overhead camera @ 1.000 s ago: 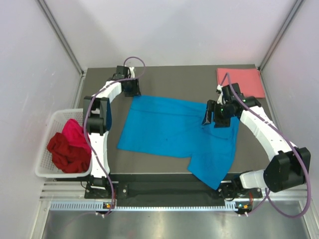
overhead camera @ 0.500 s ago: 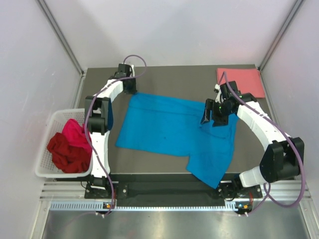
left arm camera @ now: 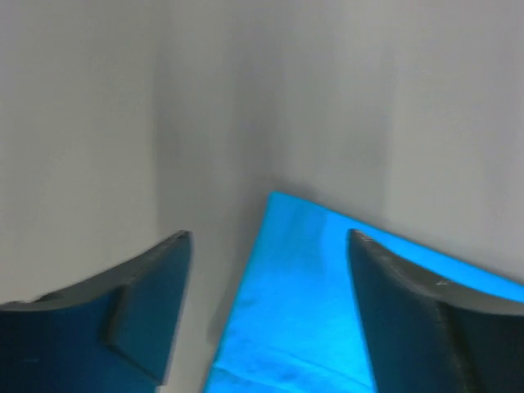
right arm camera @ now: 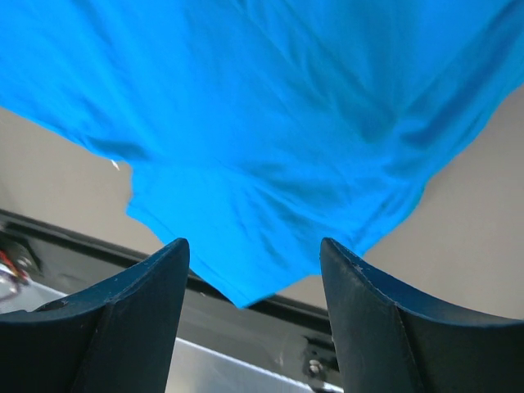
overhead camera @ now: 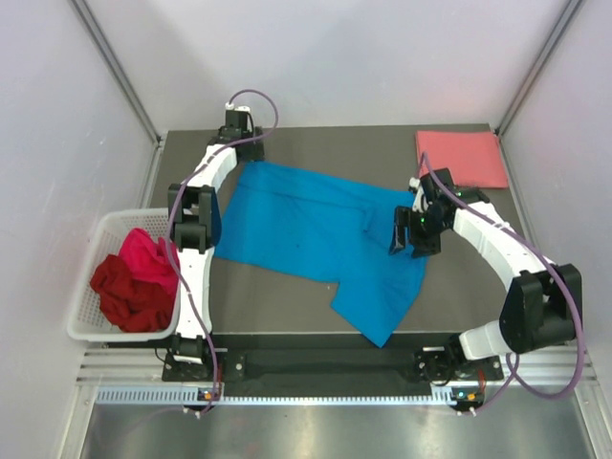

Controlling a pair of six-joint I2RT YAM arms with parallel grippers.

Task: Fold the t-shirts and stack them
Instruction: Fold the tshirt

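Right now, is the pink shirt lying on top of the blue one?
No, the salmon pink shirt lies folded in the far right corner of the table, apart from the blue shirt.
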